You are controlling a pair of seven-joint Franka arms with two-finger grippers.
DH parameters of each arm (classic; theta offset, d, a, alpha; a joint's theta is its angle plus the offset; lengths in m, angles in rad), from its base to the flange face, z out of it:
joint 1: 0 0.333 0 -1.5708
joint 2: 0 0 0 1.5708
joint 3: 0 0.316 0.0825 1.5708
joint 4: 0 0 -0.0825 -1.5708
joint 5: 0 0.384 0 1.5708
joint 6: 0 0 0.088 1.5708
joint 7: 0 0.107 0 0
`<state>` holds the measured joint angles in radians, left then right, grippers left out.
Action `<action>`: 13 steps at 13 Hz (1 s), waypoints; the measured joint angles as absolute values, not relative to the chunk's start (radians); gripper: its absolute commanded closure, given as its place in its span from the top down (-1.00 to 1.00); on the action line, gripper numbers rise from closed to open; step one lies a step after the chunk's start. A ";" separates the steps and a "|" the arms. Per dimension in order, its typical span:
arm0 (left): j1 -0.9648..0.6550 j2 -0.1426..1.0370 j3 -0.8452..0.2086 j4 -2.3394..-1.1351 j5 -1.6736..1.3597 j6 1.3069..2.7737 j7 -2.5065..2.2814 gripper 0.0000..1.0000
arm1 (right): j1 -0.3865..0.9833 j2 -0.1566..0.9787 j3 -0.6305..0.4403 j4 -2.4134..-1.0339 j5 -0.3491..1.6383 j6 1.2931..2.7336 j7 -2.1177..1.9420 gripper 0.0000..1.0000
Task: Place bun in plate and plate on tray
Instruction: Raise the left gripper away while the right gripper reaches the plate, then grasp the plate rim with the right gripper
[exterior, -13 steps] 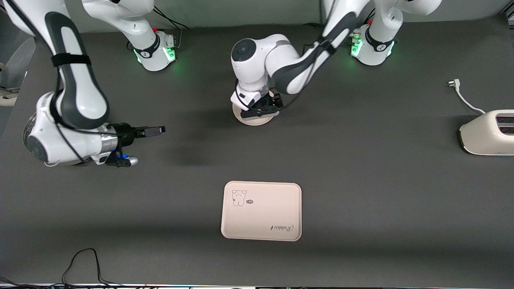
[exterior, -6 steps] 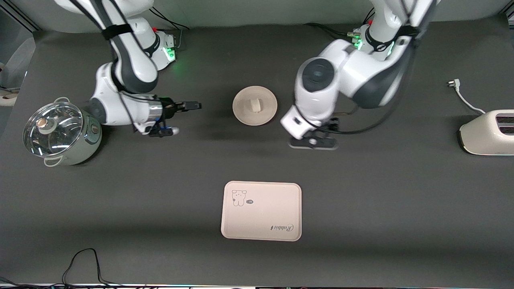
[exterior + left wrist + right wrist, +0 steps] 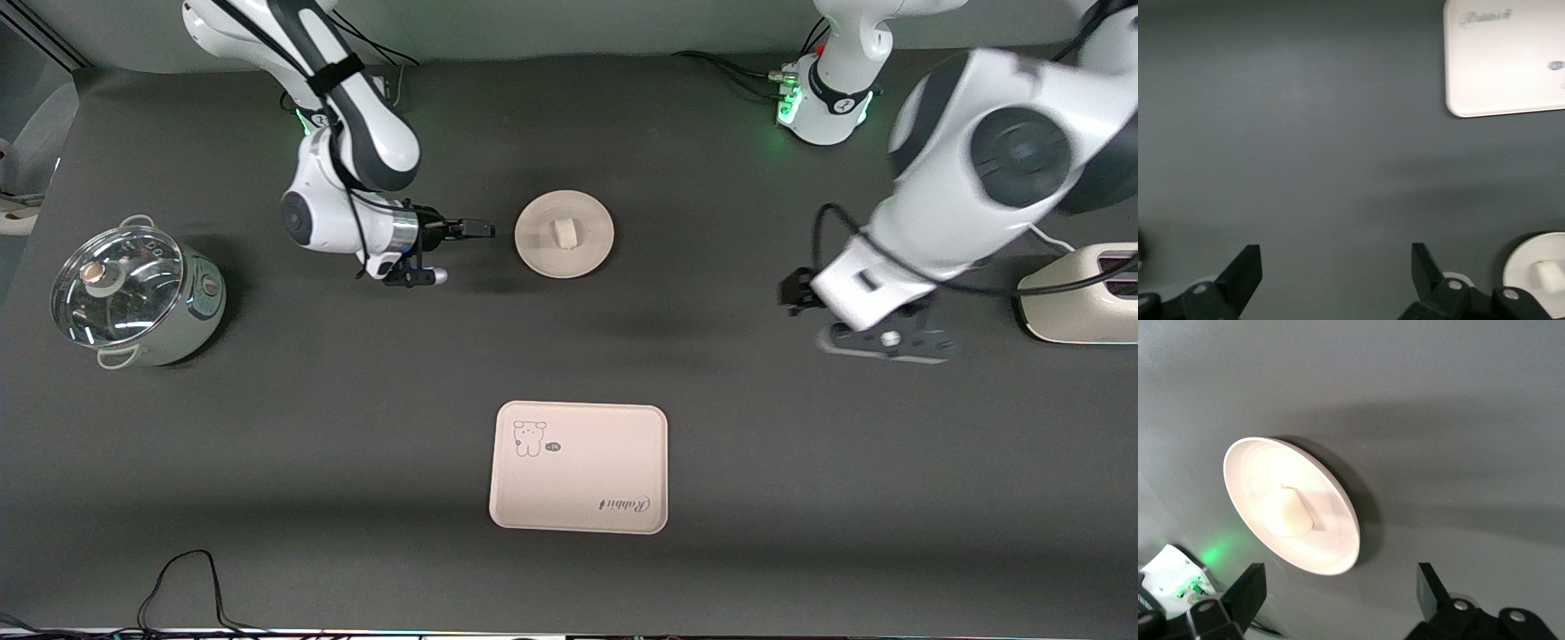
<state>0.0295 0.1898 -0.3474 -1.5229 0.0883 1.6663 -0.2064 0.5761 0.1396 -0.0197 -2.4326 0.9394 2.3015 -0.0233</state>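
1. Bun (image 3: 564, 234): on plate (image 3: 587, 258), 12 o'clock of tray (image 3: 578, 498).
2. Right gripper (image 3: 480, 229): fingers apart, empty, at plate's 9 o'clock.
3. Left gripper (image 3: 1337, 275): fingers apart, empty, over table near toaster (image 3: 1080, 298).

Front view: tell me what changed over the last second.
The left gripper rose off the plate, leaving the bun in it, and swung away toward the toaster, open and empty. The right gripper moved in beside the plate, open. The pot came into view as the right arm moved off. Plate, bun and tray stayed put.
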 measured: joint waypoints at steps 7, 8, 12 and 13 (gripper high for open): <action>0.037 -0.045 -0.122 -1.717 0.077 1.725 -0.010 1.00 | 0.797 0.263 -0.020 -2.438 1.170 2.556 -0.047 0.97; 0.038 -0.076 -0.118 -1.739 0.077 1.720 -0.010 1.00 | 0.814 0.276 -0.020 -2.438 1.220 2.573 -0.080 0.95; 0.038 -0.101 -0.120 -1.762 0.076 1.711 -0.010 1.00 | 0.861 0.310 -0.020 -2.437 1.368 2.617 -0.167 0.69; 0.038 -0.101 -0.120 -1.765 0.076 1.711 -0.010 1.00 | 0.867 0.312 -0.020 -2.437 1.371 2.625 -0.167 0.55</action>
